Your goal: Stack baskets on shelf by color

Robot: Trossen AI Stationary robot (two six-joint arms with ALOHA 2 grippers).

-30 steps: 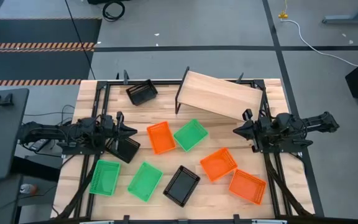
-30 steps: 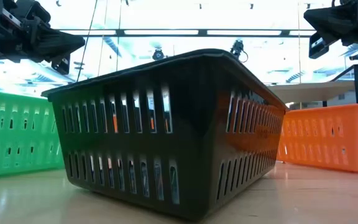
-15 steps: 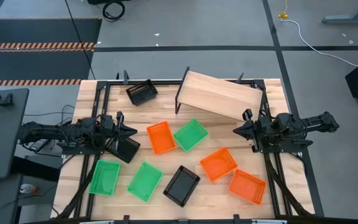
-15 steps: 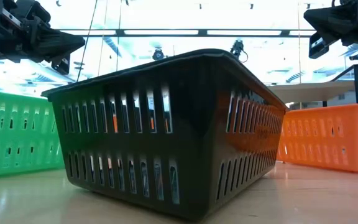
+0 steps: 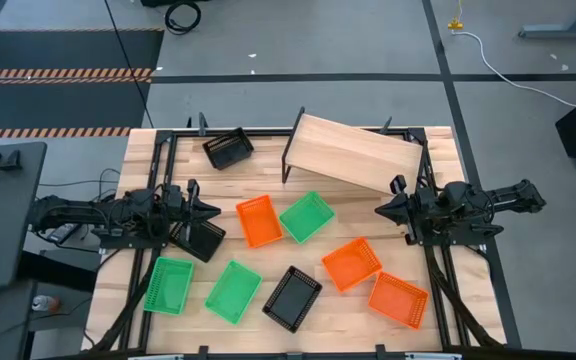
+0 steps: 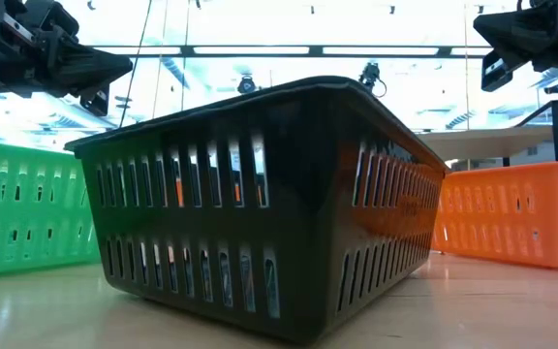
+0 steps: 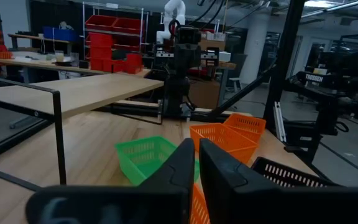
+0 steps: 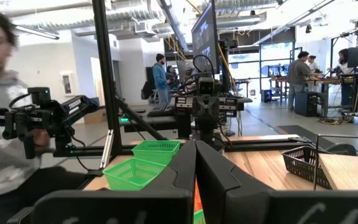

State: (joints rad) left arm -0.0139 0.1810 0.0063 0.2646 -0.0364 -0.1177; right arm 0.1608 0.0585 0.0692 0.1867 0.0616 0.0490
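2 dark, boxy jointed arms, each ending in a black wedge-fingered hand, seemingly trailing thin cables.

The baskets before me are slotted plastic, the black one faintly glossy. My table is slatted pale wood with a smooth sheen; the shelf is plain matt wood on thin black metal legs.

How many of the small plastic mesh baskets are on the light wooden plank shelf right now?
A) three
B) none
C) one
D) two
B: the light wooden plank shelf has a bare top; all nine baskets sit on the slatted tabletop, like the black mesh basket beside the shelf.
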